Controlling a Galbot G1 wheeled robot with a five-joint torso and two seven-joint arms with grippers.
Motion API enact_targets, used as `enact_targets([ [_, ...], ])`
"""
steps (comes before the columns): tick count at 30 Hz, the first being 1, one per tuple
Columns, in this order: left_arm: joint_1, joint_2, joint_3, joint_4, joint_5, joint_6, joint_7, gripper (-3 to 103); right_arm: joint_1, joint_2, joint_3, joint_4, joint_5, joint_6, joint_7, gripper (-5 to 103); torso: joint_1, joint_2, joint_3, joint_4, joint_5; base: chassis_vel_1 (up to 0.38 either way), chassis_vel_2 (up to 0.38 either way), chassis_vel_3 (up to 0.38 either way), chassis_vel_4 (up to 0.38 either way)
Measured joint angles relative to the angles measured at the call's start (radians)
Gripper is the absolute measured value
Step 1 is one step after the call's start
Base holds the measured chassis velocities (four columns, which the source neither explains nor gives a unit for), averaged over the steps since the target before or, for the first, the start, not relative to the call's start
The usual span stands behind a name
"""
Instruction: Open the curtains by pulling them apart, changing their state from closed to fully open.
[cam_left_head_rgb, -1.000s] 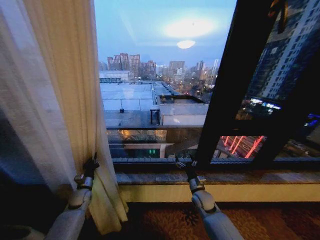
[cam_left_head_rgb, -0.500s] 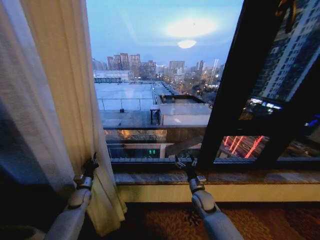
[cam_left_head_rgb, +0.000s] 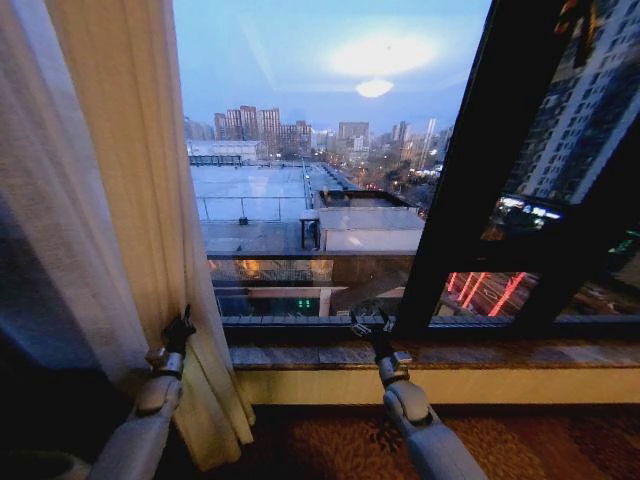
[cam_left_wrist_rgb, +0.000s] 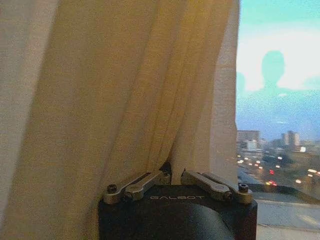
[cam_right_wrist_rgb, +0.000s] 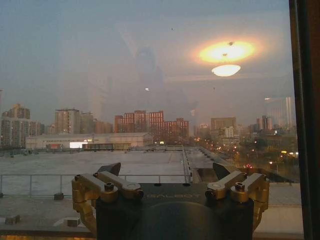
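Two grippers face you at the window. Your left gripper pinches the curtains. Your right gripper gapes wide, empty, before the glass.

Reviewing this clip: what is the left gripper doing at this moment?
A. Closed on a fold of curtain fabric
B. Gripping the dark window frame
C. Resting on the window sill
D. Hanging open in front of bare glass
A: the left gripper has its fingers pinched together on a fold of the curtains, at the gathered fabric's edge.
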Motion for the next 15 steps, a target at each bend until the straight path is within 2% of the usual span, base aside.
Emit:
enact_targets([
  [5,-0.045,0.032,-0.022,0.091,-0.018,-0.009,-0.022,0,0.000,0.000,0.000,0.000,0.000,0.000,0.000,100,0.000,0.000,0.000,-0.0002,0.0000,0.000,0.000,0.000,0.000],
  [9,-0.108,0.081,-0.057,0.189,-0.036,-0.010,-0.063,0,0.000,0.000,0.000,0.000,0.000,0.000,0.000,100,0.000,0.000,0.000,0.0000,-0.0002,0.000,0.000,0.000,0.000],
  [15,-0.172,0.121,-0.082,0.269,-0.049,0.000,-0.114,0,0.000,0.000,0.000,0.000,0.000,0.000,0.000,100,0.000,0.000,0.000,0.0003,-0.0003,0.000,0.000,0.000,0.000],
])
